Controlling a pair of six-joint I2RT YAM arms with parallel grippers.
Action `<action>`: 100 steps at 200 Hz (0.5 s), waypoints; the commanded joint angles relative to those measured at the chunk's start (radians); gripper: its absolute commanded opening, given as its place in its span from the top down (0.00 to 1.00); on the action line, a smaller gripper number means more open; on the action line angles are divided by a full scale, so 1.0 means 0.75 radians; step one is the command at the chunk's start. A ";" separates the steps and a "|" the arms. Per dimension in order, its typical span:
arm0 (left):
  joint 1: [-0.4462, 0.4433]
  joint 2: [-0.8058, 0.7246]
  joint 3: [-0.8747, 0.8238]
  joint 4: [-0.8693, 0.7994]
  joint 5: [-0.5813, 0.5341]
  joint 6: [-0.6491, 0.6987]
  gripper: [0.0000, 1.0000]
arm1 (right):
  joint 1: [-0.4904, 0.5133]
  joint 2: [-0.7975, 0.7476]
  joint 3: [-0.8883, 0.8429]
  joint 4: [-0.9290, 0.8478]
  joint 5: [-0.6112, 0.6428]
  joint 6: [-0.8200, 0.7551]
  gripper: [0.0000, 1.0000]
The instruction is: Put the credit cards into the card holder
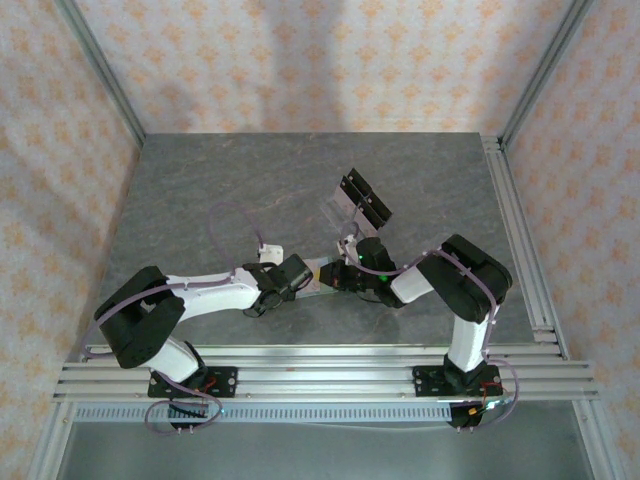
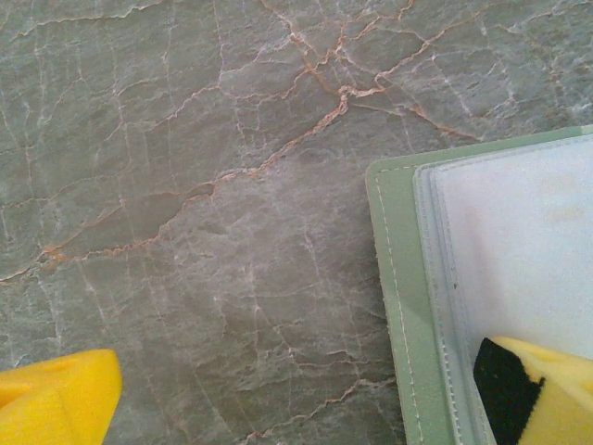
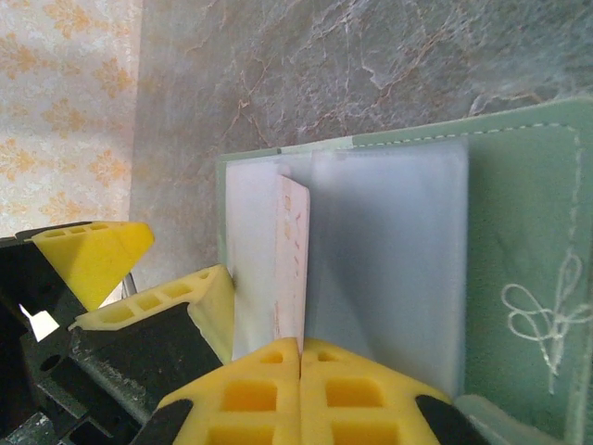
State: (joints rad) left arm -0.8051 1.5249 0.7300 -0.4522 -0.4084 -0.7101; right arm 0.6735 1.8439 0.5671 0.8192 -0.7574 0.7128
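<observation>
The card holder (image 3: 519, 232) is a sage-green wallet lying open on the marble table, its clear plastic pockets facing up. My right gripper (image 3: 301, 357) is shut on one pale credit card (image 3: 293, 250), held edge-on with its far end at the clear pocket (image 3: 389, 241). My left gripper (image 2: 296, 399) is open, and one of its yellow fingertips (image 2: 542, 389) rests on the card holder (image 2: 394, 278) while the other is over bare table. From above, both grippers (image 1: 300, 275) (image 1: 342, 278) meet over the card holder (image 1: 322, 283).
A clear tilted acrylic rack (image 1: 358, 200) with black parts stands just behind the grippers. The small white thing to the left of it is the camera mount on my left arm. Aluminium rails (image 1: 520, 240) border the table's right and near sides.
</observation>
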 commanded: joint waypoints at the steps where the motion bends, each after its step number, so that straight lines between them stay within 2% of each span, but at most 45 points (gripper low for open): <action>1: -0.011 0.006 -0.024 -0.070 -0.035 -0.017 0.00 | 0.008 0.041 0.029 -0.080 -0.037 -0.051 1.00; 100: -0.015 0.004 -0.019 -0.066 -0.035 -0.015 0.00 | 0.028 0.099 0.133 -0.192 -0.055 -0.077 1.00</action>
State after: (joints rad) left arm -0.8051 1.5249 0.7300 -0.4522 -0.4084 -0.7101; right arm 0.6758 1.8851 0.6430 0.7456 -0.7994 0.6865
